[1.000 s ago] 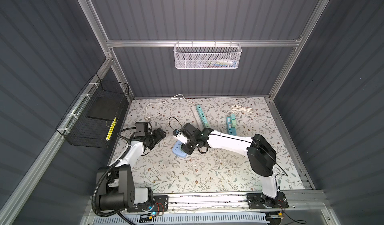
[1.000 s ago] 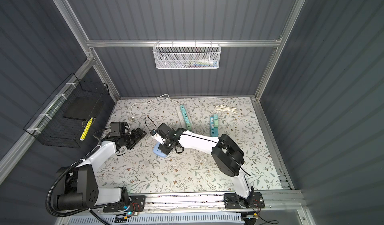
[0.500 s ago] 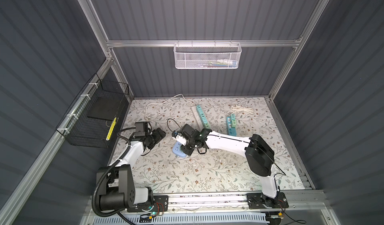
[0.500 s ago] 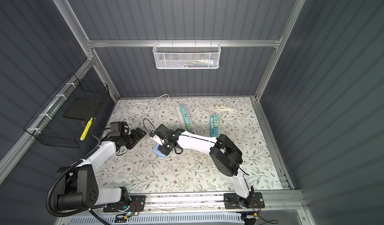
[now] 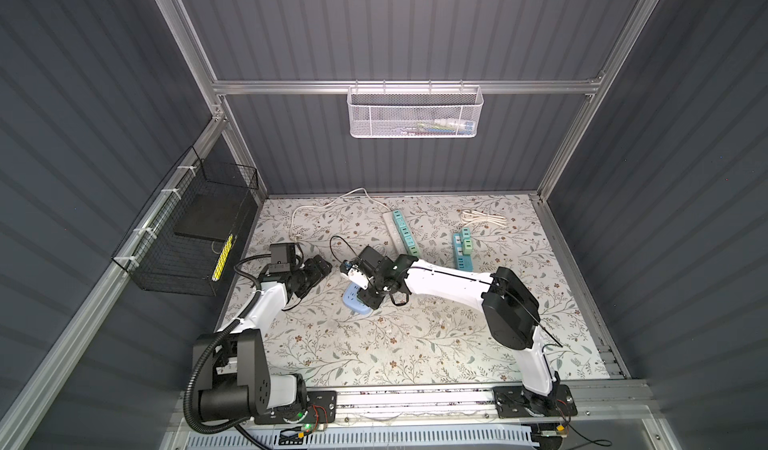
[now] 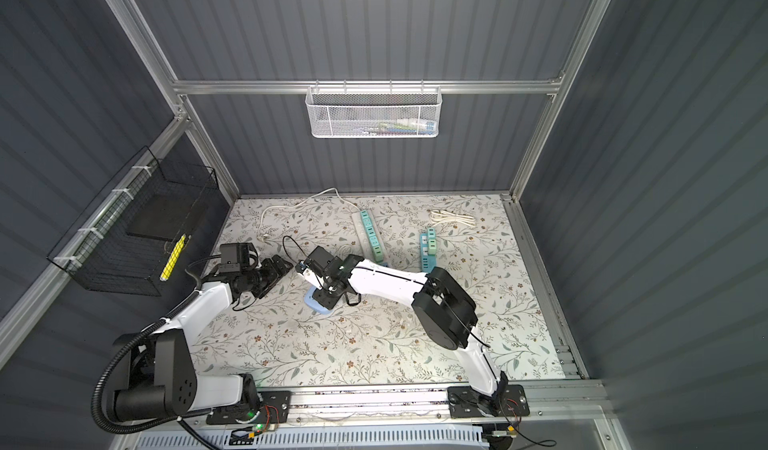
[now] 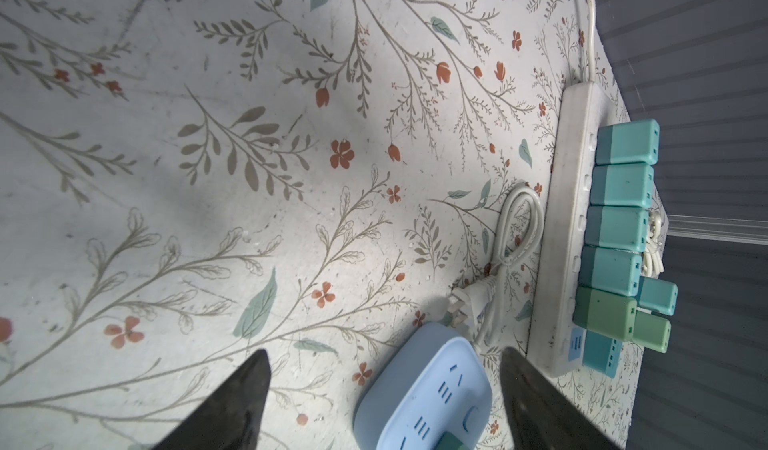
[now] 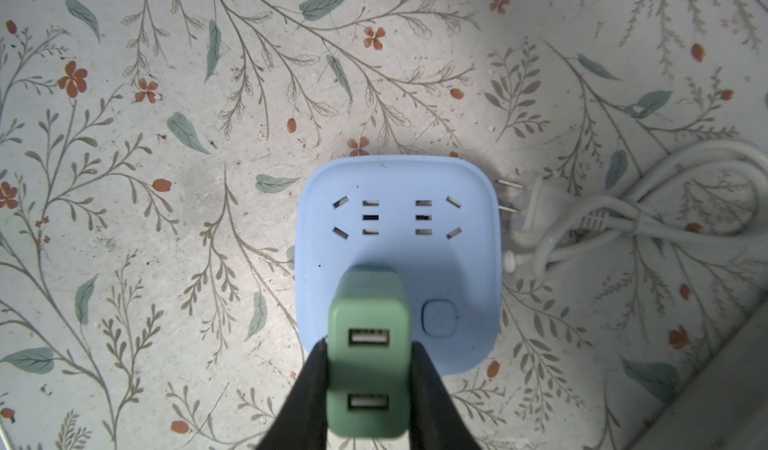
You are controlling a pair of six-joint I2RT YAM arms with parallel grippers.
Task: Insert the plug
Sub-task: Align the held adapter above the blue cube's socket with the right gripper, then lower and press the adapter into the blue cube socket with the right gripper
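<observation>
A green plug (image 8: 368, 369) with two USB ports is pinched between the black fingers of my right gripper (image 8: 369, 346), which is shut on it. It stands over the near-right part of a light-blue square socket block (image 8: 399, 219), beside the block's button; its prongs are hidden. In both top views the right gripper (image 5: 368, 296) (image 6: 328, 294) points down onto the block (image 5: 352, 302) (image 6: 311, 302). My left gripper (image 7: 384, 354) is open and holds nothing, just left of the block (image 7: 424, 394) in both top views (image 5: 320, 267) (image 6: 280, 267).
A coiled white cable with a two-pin plug (image 8: 623, 219) lies against the block. Behind stands a white power strip full of teal plugs (image 5: 401, 231), and a second blue strip (image 5: 463, 248). Another white cable (image 5: 482, 218) is at the back right. A black wire basket (image 5: 187, 240) hangs on the left wall.
My right gripper, with the green plug in it, has shifted slightly left over the blue block. The left arm has not moved.
</observation>
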